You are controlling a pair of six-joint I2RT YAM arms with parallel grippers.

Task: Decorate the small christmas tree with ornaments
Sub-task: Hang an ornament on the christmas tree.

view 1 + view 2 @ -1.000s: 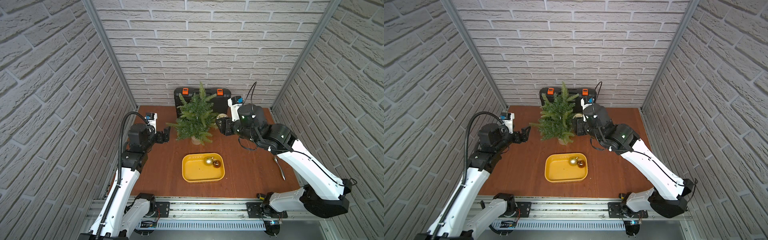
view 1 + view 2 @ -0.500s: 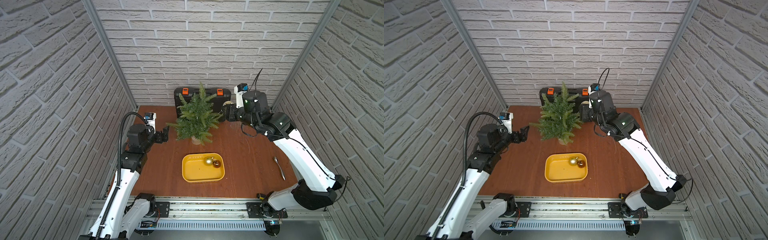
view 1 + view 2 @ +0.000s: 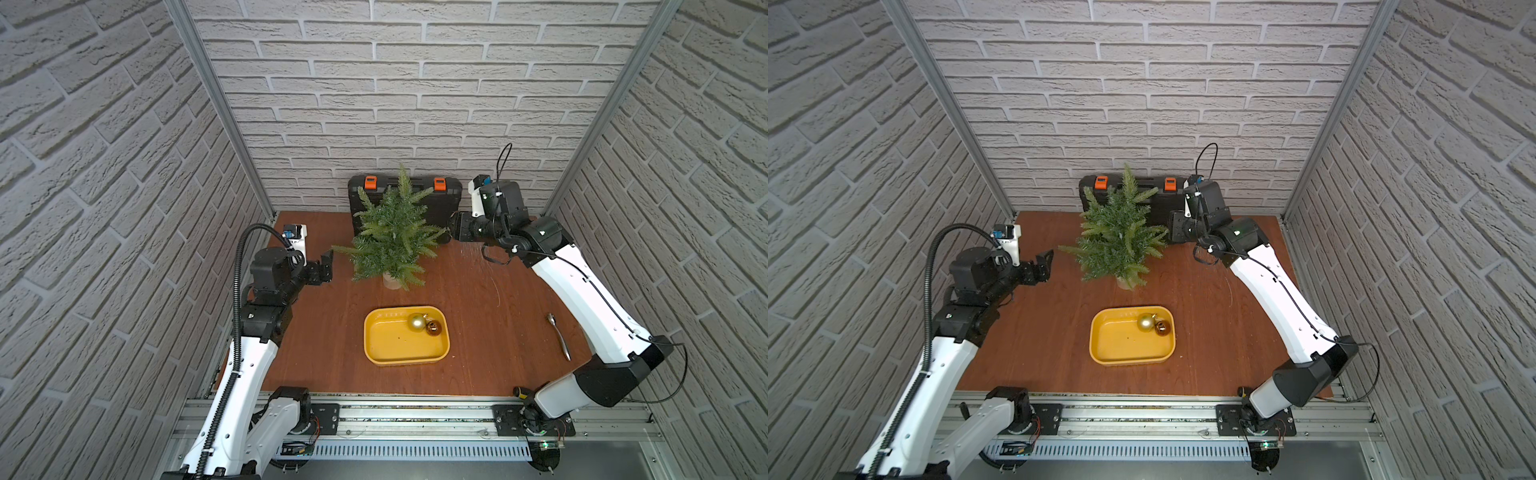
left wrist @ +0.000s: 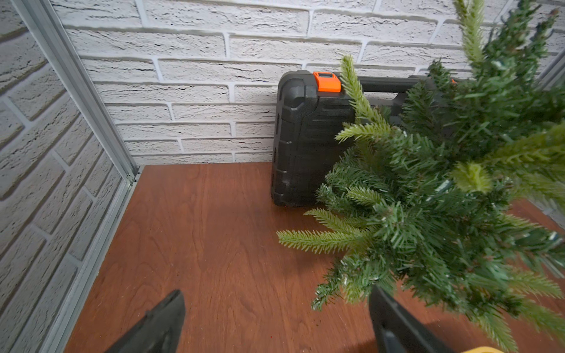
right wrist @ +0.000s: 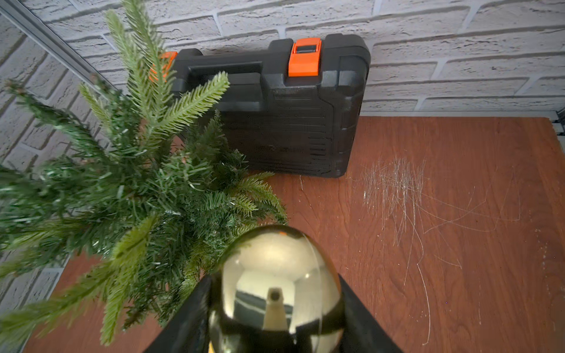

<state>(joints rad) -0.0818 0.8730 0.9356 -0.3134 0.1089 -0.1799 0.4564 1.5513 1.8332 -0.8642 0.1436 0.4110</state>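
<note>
The small christmas tree stands upright on its pale base at the back middle of the table. A shiny gold ornament sits between the black fingers of my right gripper, which is shut on it. That gripper is at the tree's right side, close to the branch tips. A matte gold ornament and a copper-brown ornament lie together in the yellow tray. My left gripper hangs open and empty, just left of the tree's lowest branches.
A black case with orange latches stands against the back wall behind the tree. A metal spoon lies on the table at the right. Brick walls close in the left, back and right sides.
My right arm has swung back and to the right with the shiny gold ornament, and its wrist now sits nearer the back wall. The left arm has barely moved.
</note>
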